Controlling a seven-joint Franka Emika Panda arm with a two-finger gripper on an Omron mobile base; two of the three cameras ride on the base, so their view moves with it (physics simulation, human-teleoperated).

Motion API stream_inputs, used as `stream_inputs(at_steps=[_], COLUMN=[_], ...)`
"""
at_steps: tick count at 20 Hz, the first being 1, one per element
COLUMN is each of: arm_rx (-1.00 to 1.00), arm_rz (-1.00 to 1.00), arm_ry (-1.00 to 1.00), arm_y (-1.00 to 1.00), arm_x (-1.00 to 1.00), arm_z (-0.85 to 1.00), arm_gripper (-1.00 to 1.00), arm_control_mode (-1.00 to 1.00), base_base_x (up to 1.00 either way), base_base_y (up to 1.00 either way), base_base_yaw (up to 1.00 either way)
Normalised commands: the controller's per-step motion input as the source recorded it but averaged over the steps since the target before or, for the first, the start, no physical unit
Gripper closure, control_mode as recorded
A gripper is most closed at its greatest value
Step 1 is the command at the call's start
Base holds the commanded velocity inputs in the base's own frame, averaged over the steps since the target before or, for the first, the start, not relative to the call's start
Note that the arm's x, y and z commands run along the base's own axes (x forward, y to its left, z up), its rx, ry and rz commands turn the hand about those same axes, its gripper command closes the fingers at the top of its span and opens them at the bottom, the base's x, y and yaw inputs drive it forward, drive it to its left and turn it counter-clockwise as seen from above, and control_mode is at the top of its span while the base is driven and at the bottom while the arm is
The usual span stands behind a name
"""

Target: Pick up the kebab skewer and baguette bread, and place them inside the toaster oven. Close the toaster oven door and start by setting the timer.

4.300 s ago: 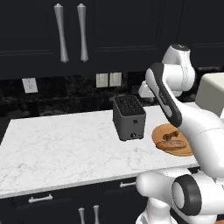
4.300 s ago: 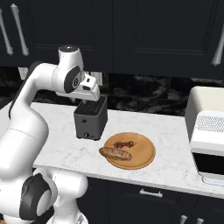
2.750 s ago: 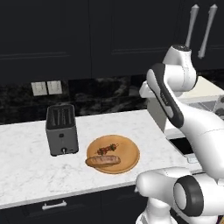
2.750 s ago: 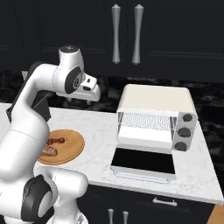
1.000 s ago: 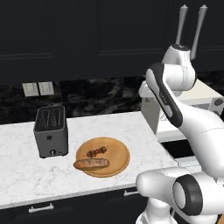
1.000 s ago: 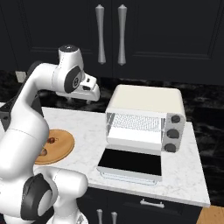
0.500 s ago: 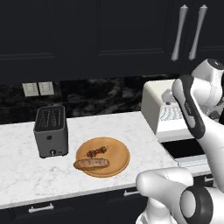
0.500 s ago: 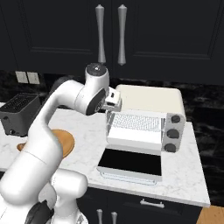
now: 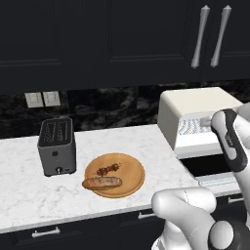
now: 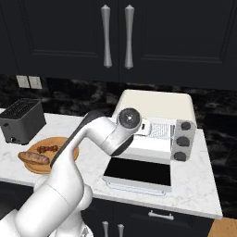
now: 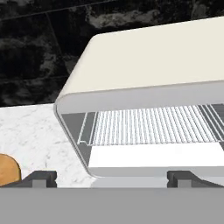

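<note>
The toaster oven [image 10: 157,109] stands cream-white at the right of the counter, with its wire rack [image 11: 148,127] in plain sight. The toaster oven door [image 10: 138,172] lies folded down flat in front of it. My gripper [image 11: 111,178] faces the oven's open mouth, open, with nothing between its fingertips [image 11: 43,177]. In the right base view the gripper [image 10: 146,127] hangs just in front of the oven cavity. The baguette bread [image 9: 102,183] and the kebab skewer [image 9: 108,169] lie side by side on a round wooden board [image 9: 132,171], well to the left of the gripper.
A dark grey slot toaster [image 9: 57,152] stands left of the board. Dark knobs [image 10: 183,139] sit on the oven's right side. Black upper cabinets with long handles [image 10: 106,34] hang above the marble counter [image 9: 19,195].
The arm has swung from the left, high over the counter, down and right to the front of the open oven. Food, board and oven have stayed put.
</note>
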Motion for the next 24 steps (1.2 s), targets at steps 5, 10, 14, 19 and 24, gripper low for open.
stream_inputs(at_steps=[5, 10, 14, 19, 24], arm_rx=[0.01, 0.00, -0.01, 0.00, 0.00], arm_rz=[-0.05, 0.00, 0.00, 0.00, -0.03], arm_ry=[-0.11, -0.10, -0.04, -0.11, -0.05], arm_y=[-0.42, -0.83, -0.55, -0.40, -0.13], arm_x=[0.24, 0.00, 0.01, 0.09, 0.19], arm_z=[-0.22, -0.47, -0.34, -0.21, -0.09], arm_gripper=[-1.00, -1.00, -1.00, -1.00, -1.00], arm_control_mode=[-1.00, -1.00, -1.00, -1.00, -1.00], base_base_x=[0.00, 0.00, 0.00, 0.00, 0.00], base_base_y=[0.00, 0.00, 0.00, 0.00, 0.00], base_base_yaw=[0.00, 0.00, 0.00, 0.00, 0.00])
